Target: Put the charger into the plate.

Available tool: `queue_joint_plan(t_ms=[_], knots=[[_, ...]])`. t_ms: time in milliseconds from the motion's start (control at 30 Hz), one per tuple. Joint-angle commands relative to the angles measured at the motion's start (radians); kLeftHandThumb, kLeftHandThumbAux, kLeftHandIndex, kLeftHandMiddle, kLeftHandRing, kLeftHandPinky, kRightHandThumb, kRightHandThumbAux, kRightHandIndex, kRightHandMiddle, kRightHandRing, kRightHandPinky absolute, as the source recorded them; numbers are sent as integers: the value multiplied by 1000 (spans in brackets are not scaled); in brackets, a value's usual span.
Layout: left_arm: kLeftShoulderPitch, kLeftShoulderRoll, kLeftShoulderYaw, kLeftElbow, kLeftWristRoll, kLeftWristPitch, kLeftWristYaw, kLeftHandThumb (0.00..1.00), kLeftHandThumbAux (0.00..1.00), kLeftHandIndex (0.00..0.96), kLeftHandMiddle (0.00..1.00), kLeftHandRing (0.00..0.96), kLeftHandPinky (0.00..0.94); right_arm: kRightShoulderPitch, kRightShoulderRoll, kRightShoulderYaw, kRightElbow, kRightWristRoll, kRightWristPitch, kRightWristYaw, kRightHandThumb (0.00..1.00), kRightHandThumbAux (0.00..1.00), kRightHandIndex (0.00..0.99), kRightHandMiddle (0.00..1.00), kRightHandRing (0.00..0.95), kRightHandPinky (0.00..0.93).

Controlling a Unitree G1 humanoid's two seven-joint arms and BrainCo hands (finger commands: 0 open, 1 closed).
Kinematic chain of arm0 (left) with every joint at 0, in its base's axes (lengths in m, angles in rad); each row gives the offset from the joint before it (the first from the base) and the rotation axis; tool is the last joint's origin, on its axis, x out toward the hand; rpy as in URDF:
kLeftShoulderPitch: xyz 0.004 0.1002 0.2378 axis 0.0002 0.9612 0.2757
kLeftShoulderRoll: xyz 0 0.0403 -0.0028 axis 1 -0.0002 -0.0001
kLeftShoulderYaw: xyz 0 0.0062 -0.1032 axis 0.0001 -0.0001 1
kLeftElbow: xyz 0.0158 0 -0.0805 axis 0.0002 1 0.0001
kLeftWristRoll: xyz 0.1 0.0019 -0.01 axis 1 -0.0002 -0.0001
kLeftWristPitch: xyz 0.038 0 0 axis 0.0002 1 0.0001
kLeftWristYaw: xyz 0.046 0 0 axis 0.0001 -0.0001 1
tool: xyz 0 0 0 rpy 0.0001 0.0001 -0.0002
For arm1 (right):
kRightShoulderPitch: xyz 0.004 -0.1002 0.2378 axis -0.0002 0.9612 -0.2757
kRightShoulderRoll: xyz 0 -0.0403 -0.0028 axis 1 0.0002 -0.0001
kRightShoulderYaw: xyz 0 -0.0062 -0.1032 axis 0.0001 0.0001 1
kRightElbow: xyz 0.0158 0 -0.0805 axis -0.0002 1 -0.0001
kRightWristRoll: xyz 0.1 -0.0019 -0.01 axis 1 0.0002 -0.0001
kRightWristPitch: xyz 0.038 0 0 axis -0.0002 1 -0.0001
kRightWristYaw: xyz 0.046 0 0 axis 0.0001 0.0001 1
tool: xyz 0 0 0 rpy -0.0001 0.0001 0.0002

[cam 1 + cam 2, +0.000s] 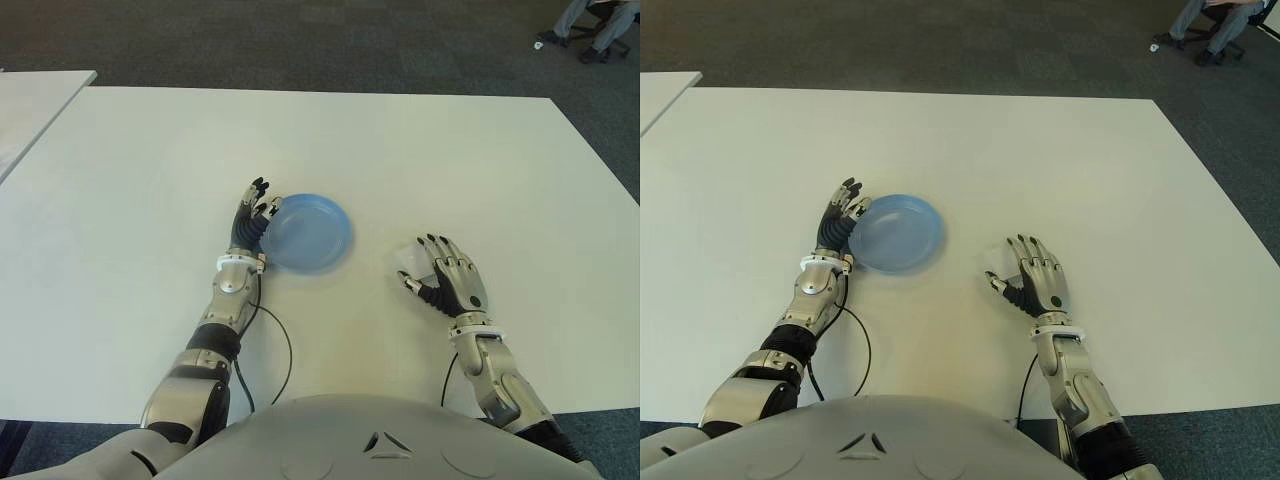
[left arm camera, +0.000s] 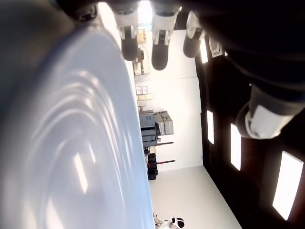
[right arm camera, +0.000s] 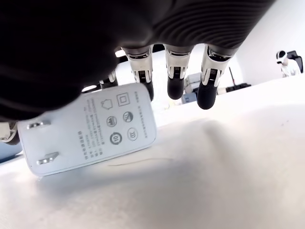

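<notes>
Fingers (image 3: 175, 78) spread above charger (image 3: 90, 128)

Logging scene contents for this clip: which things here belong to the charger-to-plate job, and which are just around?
Job:
- white rectangular charger, on the table under the right hand, not yet grasped
- round blue plate, left hand at its rim

Around:
- white table
- second white table, far left
- seated person's legs, far right

I see a pale blue plate (image 1: 312, 232) on the white table (image 1: 420, 150). The charger (image 3: 90, 126) is white with grey printed symbols and silvery prongs. Both my hands, left (image 1: 252, 218) and right (image 1: 448, 272), are black and silver-grey.
</notes>
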Motion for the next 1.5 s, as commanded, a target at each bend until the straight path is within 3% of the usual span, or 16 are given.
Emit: queue_joint_plan(t_ms=[33,300,500,633,733,933,967,1067,1233,1333,1500], knots=[[36,-9,-8,64,7,49,-13,0,493,32,129,90,31,32,-12,-14,-22,-8,-8,6,327,219,0,0,3,145],[51,-18,-16,42,9,64,-20,0,478,30,115,75,19,70,-28,-34,-60,-9,-2,35,324,236,0,0,15,156],[50,-22,-22,48,12,61,-19,0,471,24,107,69,16,88,-29,-52,-83,0,-2,66,316,259,0,0,62,222],[50,-24,-24,49,8,60,-22,0,471,22,104,63,3,90,-23,-61,-85,6,-7,67,336,274,0,0,131,383],[44,-25,-24,59,4,61,-22,0,473,23,105,66,13,90,-12,-71,-83,18,-8,65,367,292,4,82,268,536],[34,-26,-24,76,3,58,-20,0,476,24,113,71,6,83,4,-82,-78,33,-1,85,516,362,49,205,452,671],[31,-26,-23,80,2,56,-22,0,476,24,113,71,5,82,12,-83,-88,35,15,103,525,365,51,209,458,675],[22,-25,-21,93,0,52,-24,0,472,9,105,57,1,77,29,-88,-100,41,45,139,714,409,119,364,551,671],[8,-23,-16,113,-3,47,-22,0,472,1,99,50,0,64,46,-95,-97,46,59,165,801,421,174,466,600,656],[0,-22,-13,124,-3,42,-19,0,474,0,97,47,0,55,52,-98,-85,52,51,170,773,410,177,442,570,623],[-6,-21,-10,137,-3,33,-16,0,476,2,97,49,0,45,46,-95,-69,50,30,165,610,383,138,298,398,506]])
